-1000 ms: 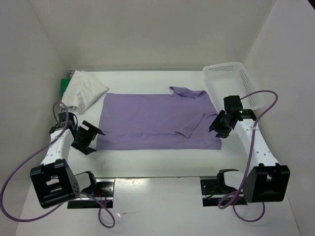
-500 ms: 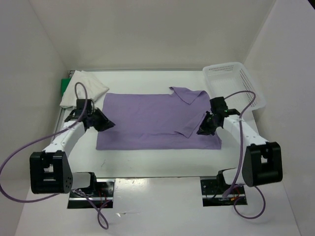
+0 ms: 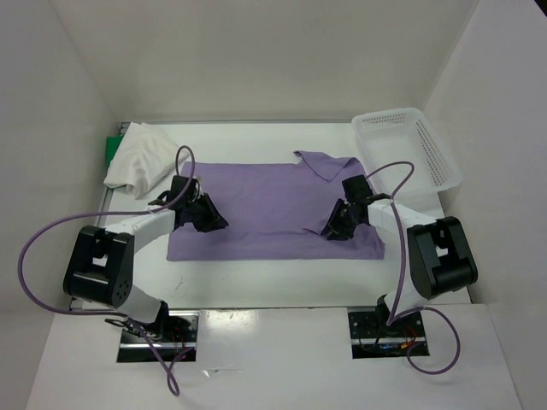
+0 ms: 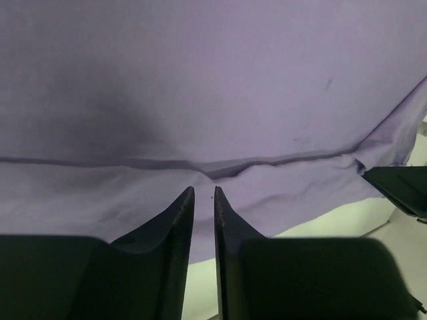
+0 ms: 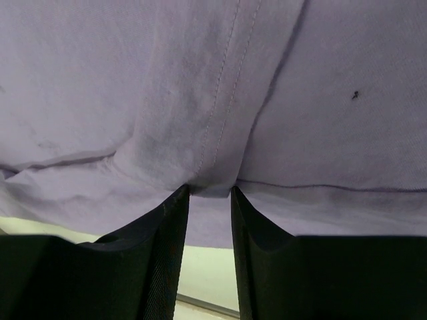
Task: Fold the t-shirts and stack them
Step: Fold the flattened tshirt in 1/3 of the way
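Note:
The lavender t-shirt lies spread flat mid-table, its right sleeve folded inward over the body. My left gripper sits on the shirt's left part. In the left wrist view its jaws stand nearly together, empty, at a puckered crease of the purple cloth. My right gripper rests at the folded sleeve's tip. Its jaws stand apart with the hemmed sleeve edge lying across the tips. A white t-shirt is bunched at the back left on a green one.
A white mesh basket stands at the back right, close to the right wall. Bare table runs between the shirt's near hem and the arm bases. White walls enclose the left, back and right sides.
Both arms have swung inward from the shirt's sides onto the purple shirt. The left jaws have closed from wide open. The right jaws have narrowed, then parted again.

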You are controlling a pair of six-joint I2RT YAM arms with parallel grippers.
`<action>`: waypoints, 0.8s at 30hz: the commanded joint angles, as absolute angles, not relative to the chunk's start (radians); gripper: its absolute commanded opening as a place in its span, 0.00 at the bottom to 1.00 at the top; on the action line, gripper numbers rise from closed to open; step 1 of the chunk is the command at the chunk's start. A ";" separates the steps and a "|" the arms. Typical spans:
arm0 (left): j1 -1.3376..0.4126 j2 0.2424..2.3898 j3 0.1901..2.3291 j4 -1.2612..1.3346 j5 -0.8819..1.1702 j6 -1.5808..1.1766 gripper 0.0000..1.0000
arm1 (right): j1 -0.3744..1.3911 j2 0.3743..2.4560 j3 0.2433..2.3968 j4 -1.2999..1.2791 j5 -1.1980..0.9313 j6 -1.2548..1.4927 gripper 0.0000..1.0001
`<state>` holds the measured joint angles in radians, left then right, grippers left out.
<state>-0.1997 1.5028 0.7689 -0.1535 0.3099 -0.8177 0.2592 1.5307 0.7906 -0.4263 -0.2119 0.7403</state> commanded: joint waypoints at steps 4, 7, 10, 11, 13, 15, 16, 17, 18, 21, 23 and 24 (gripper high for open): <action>-0.155 1.510 0.747 -0.101 0.279 -0.804 0.25 | 0.265 1.543 0.784 -0.383 -0.160 0.761 0.37; -0.146 1.509 0.738 -0.110 0.259 -0.795 0.26 | 0.265 1.523 0.784 -0.411 -0.150 0.761 0.37; -0.146 1.509 0.716 -0.129 0.236 -0.795 0.26 | 0.276 1.500 0.766 -0.411 -0.132 0.761 0.41; -0.134 1.509 0.707 -0.129 0.224 -0.795 0.26 | 0.276 1.500 0.765 -0.411 -0.132 0.770 0.41; -0.124 1.500 0.689 -0.120 0.224 -0.821 0.26 | 0.276 1.523 0.765 -0.394 -0.161 0.770 0.41; -0.115 1.490 0.660 -0.109 0.235 -0.834 0.29 | 0.276 1.534 0.765 -0.385 -0.196 0.779 0.41; -0.106 1.480 0.660 -0.109 0.235 -0.845 0.29 | 0.276 1.548 0.765 -0.371 -0.207 0.779 0.41; -0.106 1.480 0.650 -0.109 0.235 -0.845 0.29 | 0.276 1.548 0.794 -0.371 -0.218 0.779 0.38; -0.106 1.468 0.650 -0.109 0.235 -0.845 0.29 | 0.276 1.561 0.807 -0.361 -0.227 0.779 0.36; -0.106 1.439 0.650 -0.109 0.224 -0.854 0.29 | 0.276 1.591 0.874 -0.350 -0.238 0.779 0.35; -0.106 1.416 0.641 -0.109 0.215 -0.854 0.30 | 0.276 1.620 0.940 -0.339 -0.238 0.779 0.35; -0.106 1.416 0.641 -0.118 0.215 -0.854 0.30 | 0.276 1.643 0.969 -0.339 -0.238 0.779 0.35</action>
